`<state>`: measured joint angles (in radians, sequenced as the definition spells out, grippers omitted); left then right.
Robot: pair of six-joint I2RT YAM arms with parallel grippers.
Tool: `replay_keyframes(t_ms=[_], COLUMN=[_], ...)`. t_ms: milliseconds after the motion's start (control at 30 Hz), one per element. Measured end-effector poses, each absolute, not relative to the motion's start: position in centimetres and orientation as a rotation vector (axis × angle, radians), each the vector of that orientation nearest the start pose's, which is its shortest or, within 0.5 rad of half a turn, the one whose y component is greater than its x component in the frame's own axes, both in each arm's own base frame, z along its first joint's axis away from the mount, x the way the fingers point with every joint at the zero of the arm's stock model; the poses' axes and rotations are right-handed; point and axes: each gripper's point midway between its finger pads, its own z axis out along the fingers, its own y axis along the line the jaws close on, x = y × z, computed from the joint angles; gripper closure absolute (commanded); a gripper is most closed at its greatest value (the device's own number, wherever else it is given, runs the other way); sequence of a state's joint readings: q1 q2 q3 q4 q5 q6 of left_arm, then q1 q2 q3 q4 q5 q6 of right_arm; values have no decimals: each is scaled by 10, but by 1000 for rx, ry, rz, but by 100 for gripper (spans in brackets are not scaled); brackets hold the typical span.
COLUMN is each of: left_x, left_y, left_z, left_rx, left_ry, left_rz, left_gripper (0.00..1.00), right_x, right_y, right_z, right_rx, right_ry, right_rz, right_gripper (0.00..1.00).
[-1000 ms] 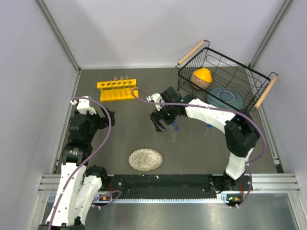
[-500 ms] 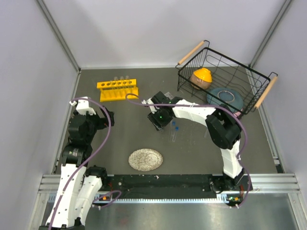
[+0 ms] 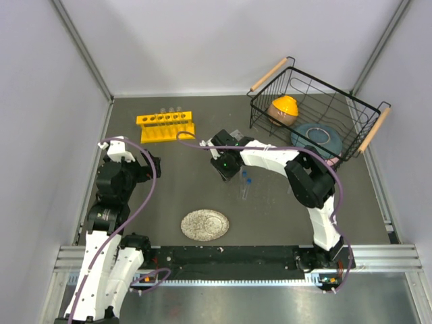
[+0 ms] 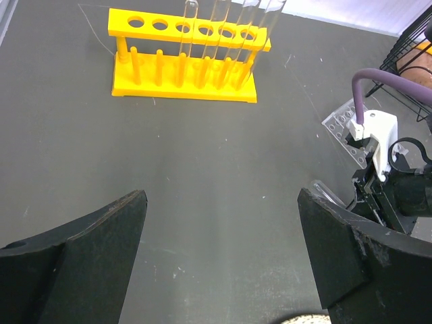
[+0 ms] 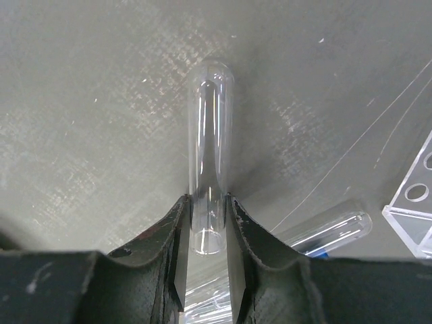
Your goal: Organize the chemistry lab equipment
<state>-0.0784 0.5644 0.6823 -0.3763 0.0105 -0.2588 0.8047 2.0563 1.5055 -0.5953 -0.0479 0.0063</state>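
Note:
A thin clear glass test tube (image 5: 208, 135) lies on the dark table, and my right gripper (image 5: 208, 202) is shut on its open end, both fingers touching the glass. From above, the right gripper (image 3: 223, 165) sits mid-table, left of two blue-capped vials (image 3: 245, 181). Another clear tube (image 5: 334, 231) lies beside the clear plastic grid rack (image 5: 413, 202). The yellow six-hole rack (image 3: 165, 126) stands at the back left with several upright tubes (image 4: 223, 34). My left gripper (image 4: 221, 196) hangs open over bare table, nothing between its fingers.
A black wire basket (image 3: 368, 108) with wooden handles stands at the back right, holding an orange-topped object (image 3: 283, 109) and a blue bowl (image 3: 316, 138). A round speckled plate (image 3: 204, 225) lies near the front edge. Grey walls enclose the table.
My right gripper has lowered onto the lying test tube and closed its fingers on it. The left arm has not moved.

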Motion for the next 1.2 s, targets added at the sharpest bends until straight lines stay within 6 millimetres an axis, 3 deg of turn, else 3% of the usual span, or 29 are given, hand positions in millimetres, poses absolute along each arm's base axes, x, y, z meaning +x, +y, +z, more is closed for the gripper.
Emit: replay_keyframes(t_ms=[267,400,533,700,900,1067,1200], left_x=[259,252,245,238,231,228,225], left_y=[-34,-46,-73,-116,-149,-163,-169], left_z=[238,237,232,200,181,193,203], left_rx=[-179,-215,-259,-382,-531,-553,-539], left_ry=[1842,1855,1851,1894,1900,1883,1853], left_rz=[-265,-367,-583,-972,-1356,-1536,-1617], left_gripper=[1,1,1,1,2,5,17], right_x=[294,280,265,248,215,196,188], right_y=[338,339,341,351,354,355,357], right_z=[30,52,97,140,149,157,168], right_rx=[-1103,-1102,-1102,-1126,-1201,-1263,-1292], right_ry=[2539,2503,2404,2274,2227,2180,2133], right_rz=[402,499,631,804,1008,1123,1188], right_gripper=[81,81,82,81,81,81,81])
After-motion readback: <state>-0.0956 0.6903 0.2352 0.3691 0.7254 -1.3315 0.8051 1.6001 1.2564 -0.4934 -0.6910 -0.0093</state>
